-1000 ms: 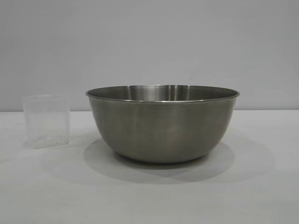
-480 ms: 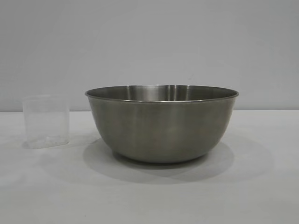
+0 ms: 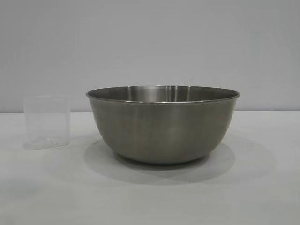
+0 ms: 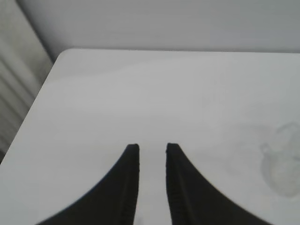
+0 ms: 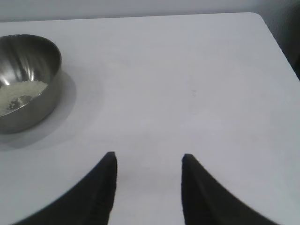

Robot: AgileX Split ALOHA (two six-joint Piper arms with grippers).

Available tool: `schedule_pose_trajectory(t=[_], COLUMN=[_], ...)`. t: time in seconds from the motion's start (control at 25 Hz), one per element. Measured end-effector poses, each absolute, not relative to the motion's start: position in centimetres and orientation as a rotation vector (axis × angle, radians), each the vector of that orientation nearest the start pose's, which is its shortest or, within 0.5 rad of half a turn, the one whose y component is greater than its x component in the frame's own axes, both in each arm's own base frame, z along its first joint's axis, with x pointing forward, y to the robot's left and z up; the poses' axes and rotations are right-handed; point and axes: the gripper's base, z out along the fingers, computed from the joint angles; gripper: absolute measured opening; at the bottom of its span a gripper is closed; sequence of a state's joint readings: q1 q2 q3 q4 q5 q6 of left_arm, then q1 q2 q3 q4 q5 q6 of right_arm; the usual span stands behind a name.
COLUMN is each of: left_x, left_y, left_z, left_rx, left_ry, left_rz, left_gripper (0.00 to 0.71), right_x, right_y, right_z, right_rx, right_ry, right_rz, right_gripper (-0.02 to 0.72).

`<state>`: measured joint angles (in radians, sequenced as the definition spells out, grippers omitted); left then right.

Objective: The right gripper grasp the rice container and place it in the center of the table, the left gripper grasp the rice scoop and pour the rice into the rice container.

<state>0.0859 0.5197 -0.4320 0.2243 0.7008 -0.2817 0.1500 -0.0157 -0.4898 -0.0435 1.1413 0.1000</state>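
The rice container (image 3: 164,126), a large steel bowl, stands on the white table (image 3: 262,197) in the middle of the exterior view. In the right wrist view it (image 5: 47,101) sits far off and holds a pale layer of rice (image 5: 21,96). The rice scoop (image 3: 47,123), a clear plastic cup, stands upright to the left of the bowl, apart from it. It shows faintly in the left wrist view (image 4: 281,161). My left gripper (image 4: 152,147) is empty, its fingers a narrow gap apart, away from the scoop. My right gripper (image 5: 149,159) is open and empty, away from the bowl. Neither gripper shows in the exterior view.
A plain grey wall stands behind the table. The left wrist view shows a rounded table corner (image 4: 63,52) and a side edge. The right wrist view shows another table corner (image 5: 260,16).
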Motion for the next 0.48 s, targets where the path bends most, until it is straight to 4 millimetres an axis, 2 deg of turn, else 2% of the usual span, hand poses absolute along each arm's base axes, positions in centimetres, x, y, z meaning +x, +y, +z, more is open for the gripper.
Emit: schedule_pose_trajectory(t=[0.12,0.28,0.48], left_x=[7.0,3.9,1.5], left_y=[1.6,0.9,0.5], left_z=[26.5,28.3,28.2], left_rx=[-0.296,-0.206,-0.132], left_ry=[2.246,2.171,2.172], left_rz=[0.107,0.073,0.087], left_gripper=[0.104,0.104,0.104], right_x=[-0.9,-0.9,-0.9], right_y=[-0.5,-0.5,-0.5], right_z=[26.8,26.8,26.8], right_rx=[-0.049,-0.049,-0.049], right_ry=[2.119,2.119,2.119], right_rz=[0.096,0.096,0.096], right_gripper=[0.270,0.270,0.270])
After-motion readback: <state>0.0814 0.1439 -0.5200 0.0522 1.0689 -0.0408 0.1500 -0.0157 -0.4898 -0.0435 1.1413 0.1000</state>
